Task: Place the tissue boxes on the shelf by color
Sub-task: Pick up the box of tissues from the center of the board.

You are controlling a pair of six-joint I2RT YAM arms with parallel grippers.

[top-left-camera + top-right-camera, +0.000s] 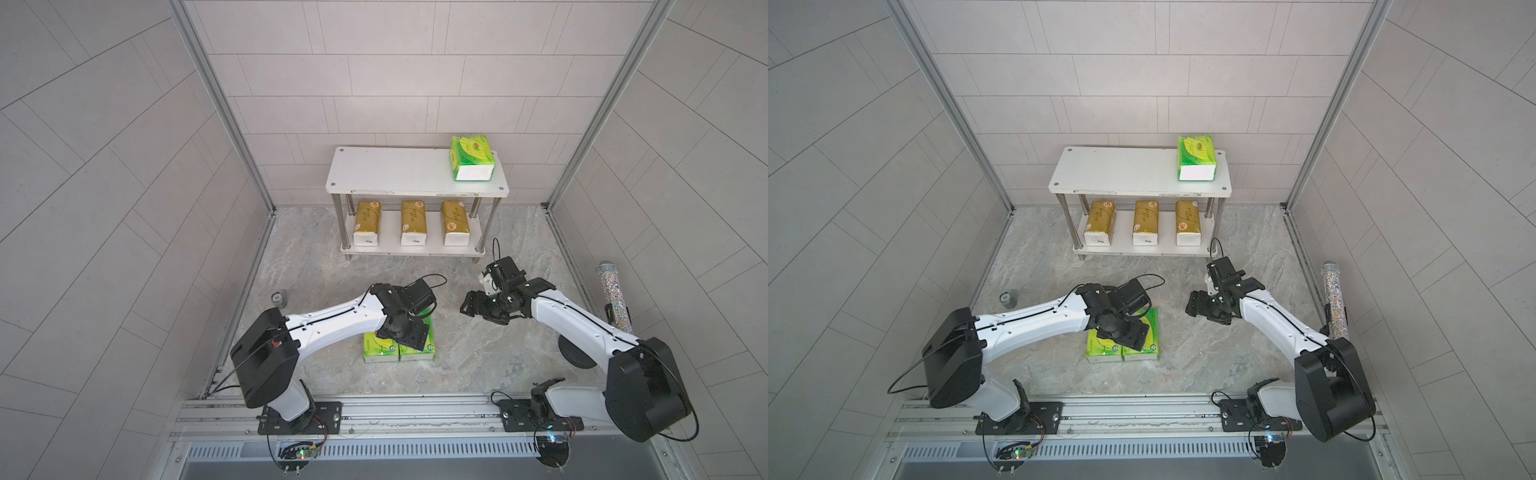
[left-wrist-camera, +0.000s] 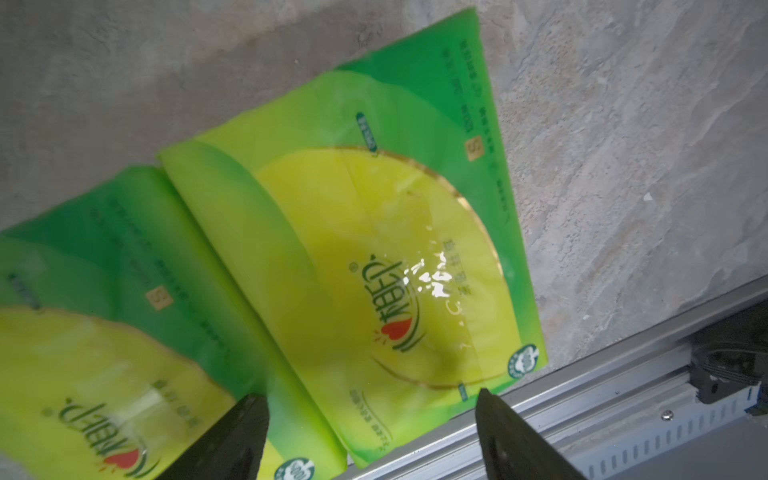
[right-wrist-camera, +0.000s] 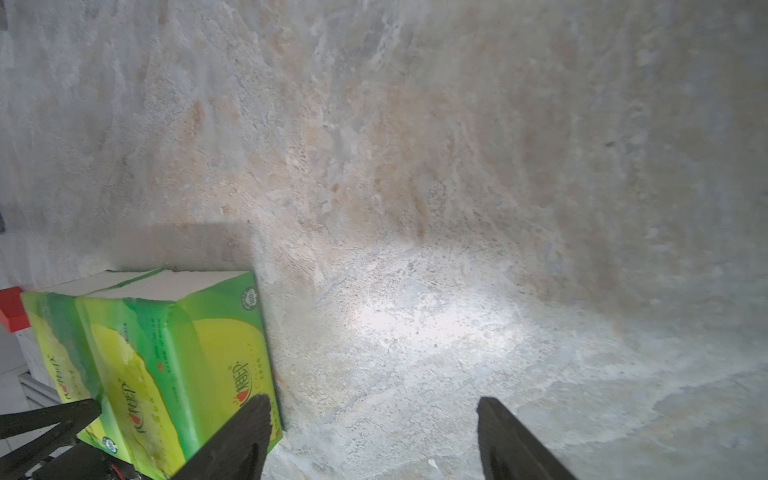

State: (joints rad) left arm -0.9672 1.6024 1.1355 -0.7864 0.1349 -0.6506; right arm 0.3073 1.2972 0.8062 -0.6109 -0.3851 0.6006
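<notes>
left end effector [image 2: 369, 397] open above two green packs [image 1: 378, 350] near desk [image 1: 478, 353] front edge, likely next pick | right end effector [image 3: 372, 400] open, empty | shelf [image 1: 386, 170]: golds [image 1: 413, 222] lower board, green pack [image 1: 471, 156] top, sorted by color

A stone-patterned tabletop [image 1: 457, 365] is occupied by a two-tier white shelf [image 1: 386, 170] set near the back wall. One green tissue pack [image 1: 473, 158] is placed at the right end of the upper board. Three gold-brown tissue packs [image 1: 414, 220] are lined up, apart, on the lower board with white ends forward. Two green-and-yellow packs [image 1: 377, 347] are laid side by side, touching, on the tabletop. A small grey canister [image 1: 277, 298] is seen near its left edge.
</notes>
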